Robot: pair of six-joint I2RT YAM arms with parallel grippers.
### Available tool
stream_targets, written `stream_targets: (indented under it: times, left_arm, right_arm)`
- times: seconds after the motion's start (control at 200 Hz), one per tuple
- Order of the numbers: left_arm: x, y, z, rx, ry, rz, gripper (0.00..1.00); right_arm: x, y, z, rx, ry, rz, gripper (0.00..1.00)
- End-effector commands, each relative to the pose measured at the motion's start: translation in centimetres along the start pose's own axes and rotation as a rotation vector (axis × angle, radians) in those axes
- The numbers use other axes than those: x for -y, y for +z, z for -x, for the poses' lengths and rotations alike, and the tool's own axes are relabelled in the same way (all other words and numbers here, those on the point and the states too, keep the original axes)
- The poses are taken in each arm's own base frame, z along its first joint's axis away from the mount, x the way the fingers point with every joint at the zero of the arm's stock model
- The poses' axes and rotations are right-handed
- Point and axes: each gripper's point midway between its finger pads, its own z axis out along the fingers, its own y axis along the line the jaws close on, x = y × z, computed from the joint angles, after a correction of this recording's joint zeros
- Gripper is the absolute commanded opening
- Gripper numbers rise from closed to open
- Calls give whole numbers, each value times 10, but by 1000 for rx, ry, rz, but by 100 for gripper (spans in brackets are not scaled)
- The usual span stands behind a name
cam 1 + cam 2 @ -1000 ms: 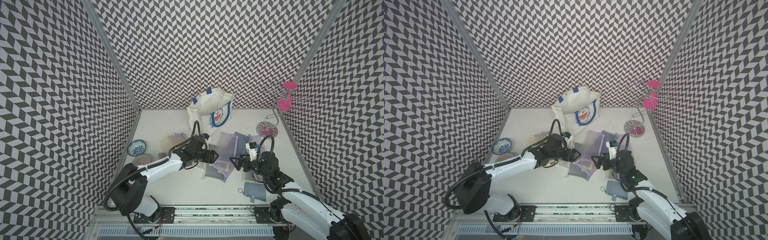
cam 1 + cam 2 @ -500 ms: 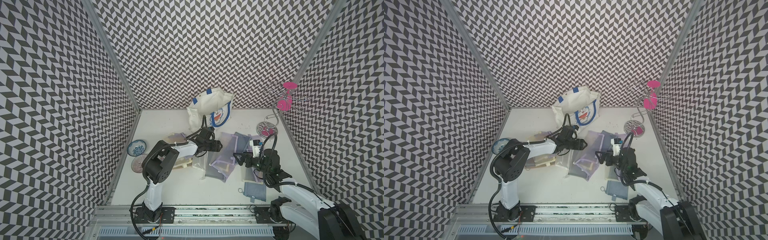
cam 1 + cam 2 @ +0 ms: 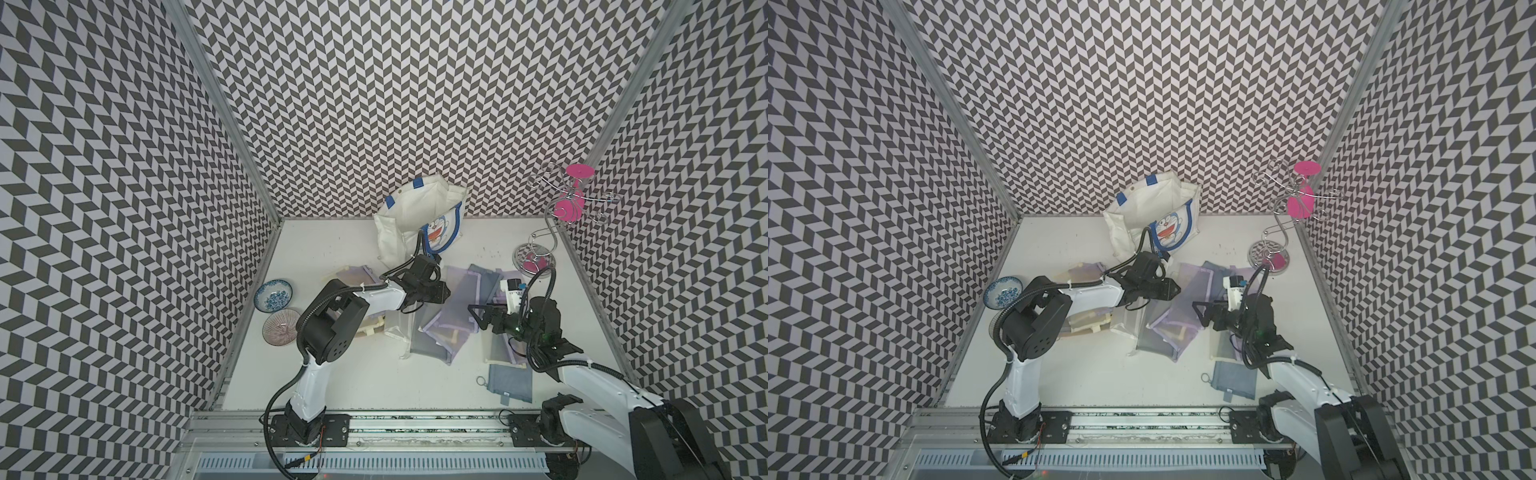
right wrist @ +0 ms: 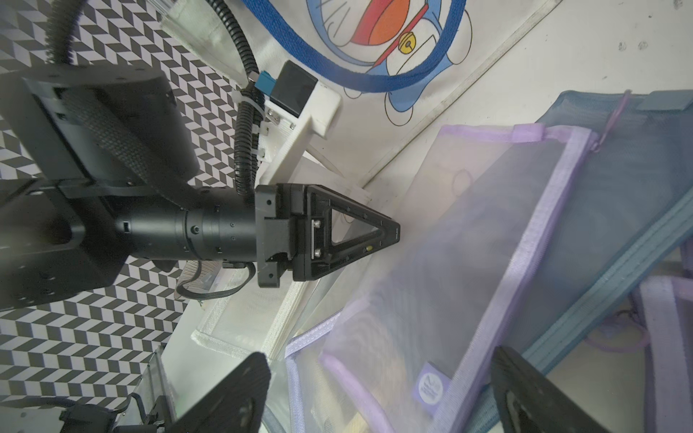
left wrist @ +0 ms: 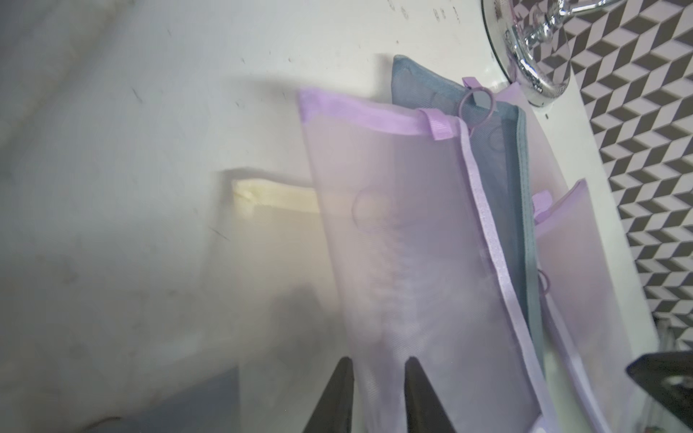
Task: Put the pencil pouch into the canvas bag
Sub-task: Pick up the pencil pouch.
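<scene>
Left fingers (image 5: 337,397) partly open at the lilac pencil pouch (image 5: 393,243), presumably to haul it to the canvas bag (image 3: 405,220); right fingers (image 4: 232,397) released, hovering nearby.

Cream canvas bag (image 3: 409,218), blue-handled — lilac mesh pencil pouch (image 5: 405,243)

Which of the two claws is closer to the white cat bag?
Left. The left gripper sits just in front of the bag, partly open at a purple pouch; the right gripper hangs farther off, open.
</scene>
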Motion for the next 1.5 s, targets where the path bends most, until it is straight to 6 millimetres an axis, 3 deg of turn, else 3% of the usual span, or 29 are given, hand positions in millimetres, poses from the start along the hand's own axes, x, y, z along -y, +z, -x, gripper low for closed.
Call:
stream_targets:
  times: [0.0,0.165,0.29,0.491,0.726,0.846,1.061,1.302,1.497]
  left_arm:
    - [5,8,2,9,17,-13,3]
    - [9,5,1,9,23,-29,0]
    - [19,-14,10,53,49,-43,0]
    - [46,-75,20,155,134,-89,0]
    - [79,-143,14,250,186,-213,0]
    - [92,-185,22,330,230,-227,0]
    - [112,-245,66,480,363,-134,0]
    - [119,-276,131,586,507,-4,0]
    - [115,-303,200,711,604,55,0]
  right_arm:
    - [-5,-2,9,41,-32,23,92]
    - [-4,-2,10,43,-32,19,92]
    - [-4,-3,9,45,-30,18,93]
    - [-16,-11,12,43,-23,77,95]
    - [-54,-32,46,111,-82,160,97]
    - [-66,-41,55,139,-104,184,97]
    - [-70,-40,57,171,-94,232,98]
    - [-76,-28,54,92,-101,288,97]
    - [-78,-29,57,91,-134,279,97]
